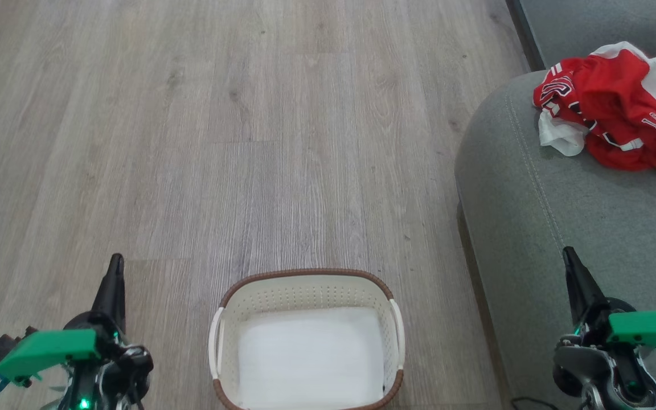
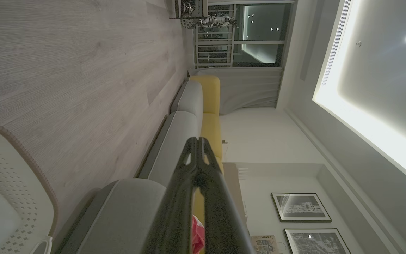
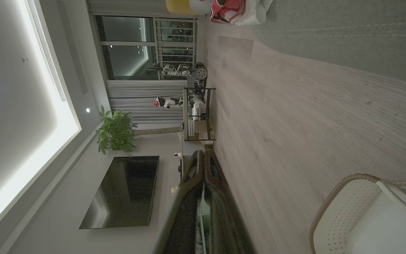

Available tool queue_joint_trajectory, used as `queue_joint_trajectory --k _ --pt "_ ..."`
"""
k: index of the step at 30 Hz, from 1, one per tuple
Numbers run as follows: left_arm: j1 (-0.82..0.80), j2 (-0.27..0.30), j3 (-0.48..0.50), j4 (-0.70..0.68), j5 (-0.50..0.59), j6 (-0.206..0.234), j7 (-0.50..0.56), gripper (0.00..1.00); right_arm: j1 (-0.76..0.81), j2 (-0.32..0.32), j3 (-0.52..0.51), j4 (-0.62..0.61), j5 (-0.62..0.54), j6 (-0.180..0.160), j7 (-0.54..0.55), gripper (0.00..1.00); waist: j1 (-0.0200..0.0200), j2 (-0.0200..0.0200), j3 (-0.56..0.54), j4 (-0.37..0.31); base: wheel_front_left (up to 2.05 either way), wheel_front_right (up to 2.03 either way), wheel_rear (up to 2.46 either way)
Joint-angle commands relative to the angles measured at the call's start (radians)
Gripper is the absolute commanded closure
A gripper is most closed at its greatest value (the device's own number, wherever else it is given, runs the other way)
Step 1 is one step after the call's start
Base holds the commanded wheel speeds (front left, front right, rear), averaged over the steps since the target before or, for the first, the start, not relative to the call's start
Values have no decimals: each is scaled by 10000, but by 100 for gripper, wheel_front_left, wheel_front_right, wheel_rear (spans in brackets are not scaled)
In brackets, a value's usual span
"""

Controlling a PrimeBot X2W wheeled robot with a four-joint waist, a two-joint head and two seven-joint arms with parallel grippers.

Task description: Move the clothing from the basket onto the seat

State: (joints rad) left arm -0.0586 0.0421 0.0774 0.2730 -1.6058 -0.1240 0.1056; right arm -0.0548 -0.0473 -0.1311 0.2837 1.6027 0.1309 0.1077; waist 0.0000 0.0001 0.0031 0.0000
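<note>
Clothing (on seat) — beyond right fingers

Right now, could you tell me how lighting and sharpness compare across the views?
Head view: evenly lit, sharp, though the basket washes out white inside. Left wrist view: dim, ceiling light strip glaring. Right wrist view: equally dim, floor bowed by the wide lens.

Basket on floor, clothing on seat

One basket; one seat; one clothing heap, perhaps two garments tangled.
</note>
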Motion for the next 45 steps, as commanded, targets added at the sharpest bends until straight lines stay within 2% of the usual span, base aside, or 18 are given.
queue_joint_trajectory --k 1,45 --pt "-495 81 365 -277 -27 -67 77 100 -531 -29 174 -389 60 -2 55 100 0 -1 0 0 0 0 0" --pt "-494 81 364 -278 -28 -67 76 100 -531 -29 174 -389 60 -2 54 100 0 -1 0 0 0 0 0"
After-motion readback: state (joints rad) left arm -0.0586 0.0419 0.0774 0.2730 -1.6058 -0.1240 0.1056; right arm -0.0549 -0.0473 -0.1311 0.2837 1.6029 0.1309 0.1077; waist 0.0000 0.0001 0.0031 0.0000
